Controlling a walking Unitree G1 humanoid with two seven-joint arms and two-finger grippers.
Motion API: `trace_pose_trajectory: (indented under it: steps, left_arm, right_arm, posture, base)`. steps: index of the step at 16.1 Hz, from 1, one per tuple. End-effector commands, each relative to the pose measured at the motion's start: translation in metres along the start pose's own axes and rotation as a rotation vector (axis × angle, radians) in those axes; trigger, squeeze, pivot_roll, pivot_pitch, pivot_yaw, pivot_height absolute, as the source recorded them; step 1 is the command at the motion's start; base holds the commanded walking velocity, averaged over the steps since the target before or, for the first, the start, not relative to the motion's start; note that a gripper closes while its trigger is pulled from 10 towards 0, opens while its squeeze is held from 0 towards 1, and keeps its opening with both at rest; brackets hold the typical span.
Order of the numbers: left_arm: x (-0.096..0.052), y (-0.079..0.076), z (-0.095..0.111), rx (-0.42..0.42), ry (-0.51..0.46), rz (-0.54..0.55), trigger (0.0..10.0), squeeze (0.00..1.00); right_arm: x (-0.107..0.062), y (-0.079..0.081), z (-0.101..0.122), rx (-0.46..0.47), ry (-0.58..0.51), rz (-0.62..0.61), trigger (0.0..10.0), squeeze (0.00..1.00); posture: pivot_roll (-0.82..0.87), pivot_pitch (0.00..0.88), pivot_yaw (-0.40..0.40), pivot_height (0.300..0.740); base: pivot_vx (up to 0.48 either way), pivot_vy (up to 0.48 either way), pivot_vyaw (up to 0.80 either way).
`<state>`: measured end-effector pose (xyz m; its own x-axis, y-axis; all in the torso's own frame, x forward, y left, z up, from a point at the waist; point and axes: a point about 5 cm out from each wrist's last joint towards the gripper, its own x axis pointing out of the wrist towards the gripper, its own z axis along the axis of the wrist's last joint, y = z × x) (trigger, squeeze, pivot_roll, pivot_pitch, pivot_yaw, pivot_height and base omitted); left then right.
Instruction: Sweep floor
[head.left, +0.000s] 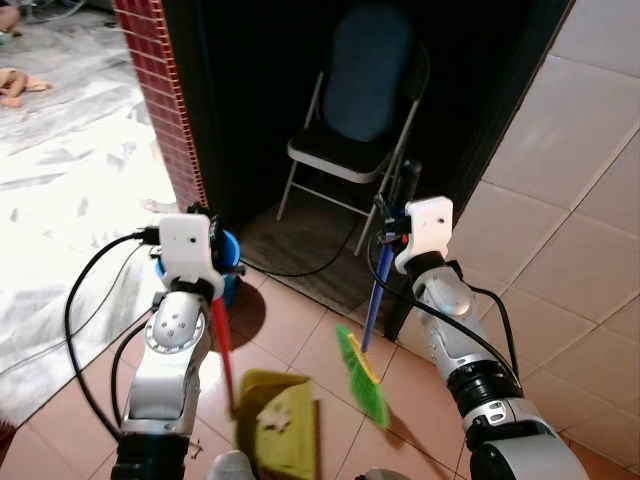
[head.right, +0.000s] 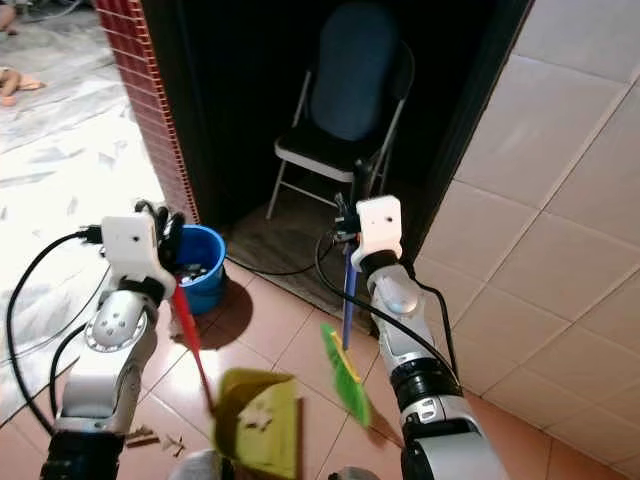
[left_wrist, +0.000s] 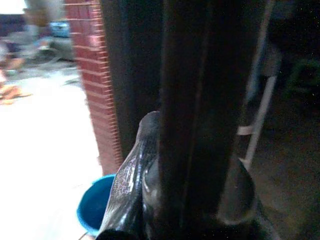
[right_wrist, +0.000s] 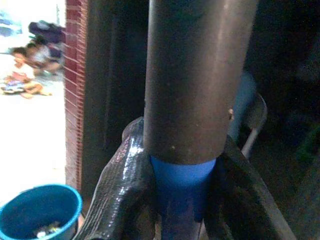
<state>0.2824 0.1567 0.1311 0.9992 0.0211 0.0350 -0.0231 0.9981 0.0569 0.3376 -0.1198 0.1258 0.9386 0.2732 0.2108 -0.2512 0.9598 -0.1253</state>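
Note:
My right gripper (right_wrist: 182, 185) is shut on the broom's blue handle (head.left: 376, 300), just under its dark grip. The green bristles (head.left: 362, 378) hang over the terracotta floor tiles. My left gripper (left_wrist: 195, 165) is shut on the dustpan's thin red handle (head.left: 222, 345). The yellow-green dustpan (head.left: 282, 425) sits low in front of me with some pale debris in it, just left of the bristles. Both arms are raised in front of a dark doorway.
A blue bucket (head.right: 195, 268) stands by the red brick pillar (head.left: 160, 90), behind my left arm. A folding chair (head.left: 350, 110) and a black cable (head.left: 300, 270) are in the doorway. White tiled wall (head.left: 570, 200) at right. Small scraps (head.right: 150, 437) on the floor. A person (right_wrist: 22, 75) sits far off.

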Motion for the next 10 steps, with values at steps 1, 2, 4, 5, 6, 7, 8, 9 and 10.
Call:
trace_pose_trajectory:
  steps: [1, 2, 4, 5, 6, 7, 8, 9, 10]
  left_arm:
    - [-0.002, 0.005, 0.014, 0.014, -0.071, 0.021, 10.0, 0.0]
    - [-0.003, 0.006, 0.012, 0.008, -0.076, 0.024, 10.0, 0.0]
    - [-0.004, 0.008, 0.008, -0.027, -0.069, 0.037, 10.0, 0.0]
    - [-0.003, 0.008, 0.01, -0.022, -0.07, 0.04, 10.0, 0.0]
    - [0.0, 0.012, 0.012, 0.034, -0.092, 0.102, 10.0, 0.0]
    - [0.0, 0.011, 0.011, -0.002, -0.069, 0.089, 10.0, 0.0]
    - [0.0, 0.01, 0.015, 0.046, -0.089, 0.065, 10.0, 0.0]
    - [0.0, 0.009, 0.017, 0.04, -0.106, 0.056, 10.0, 0.0]
    - [0.0, 0.008, 0.018, 0.04, -0.105, 0.03, 10.0, 0.0]
  right_arm:
    - [0.004, -0.004, 0.018, -0.054, -0.081, 0.025, 10.0, 0.0]
    - [0.004, -0.003, 0.018, -0.053, -0.081, 0.027, 10.0, 0.0]
    - [0.001, 0.002, 0.016, -0.04, -0.075, 0.033, 10.0, 0.0]
    - [0.0, 0.003, 0.016, -0.027, -0.075, 0.033, 10.0, 0.0]
    - [-0.002, 0.005, 0.015, -0.018, -0.075, 0.033, 10.0, 0.0]
    - [-0.004, 0.005, 0.015, -0.014, -0.072, 0.034, 10.0, 0.0]
    - [-0.005, 0.006, 0.014, -0.01, -0.069, 0.033, 10.0, 0.0]
    - [-0.004, 0.006, 0.014, -0.002, -0.069, 0.03, 10.0, 0.0]
    - [-0.004, 0.005, 0.014, -0.003, -0.069, 0.017, 10.0, 0.0]
  posture:
    - [0.06, 0.0, -0.064, 0.74]
    - [0.06, 0.0, -0.065, 0.74]
    - [0.06, 0.0, -0.065, 0.74]
    - [0.06, 0.0, -0.064, 0.74]
    - [0.06, 0.0, -0.062, 0.74]
    - [0.06, 0.0, -0.058, 0.74]
    - [0.06, 0.0, -0.051, 0.74]
    - [0.06, 0.0, -0.048, 0.74]
    - [0.06, 0.0, -0.044, 0.74]
  base:
    - [0.0, 0.0, 0.79]
    - [0.0, 0.0, 0.79]
    - [0.0, 0.0, 0.79]
    - [0.0, 0.0, 0.79]
    - [0.0, 0.0, 0.79]
    - [0.0, 0.0, 0.79]
    - [0.0, 0.0, 0.79]
    - [0.0, 0.0, 0.0]
    - [0.0, 0.0, 0.0]
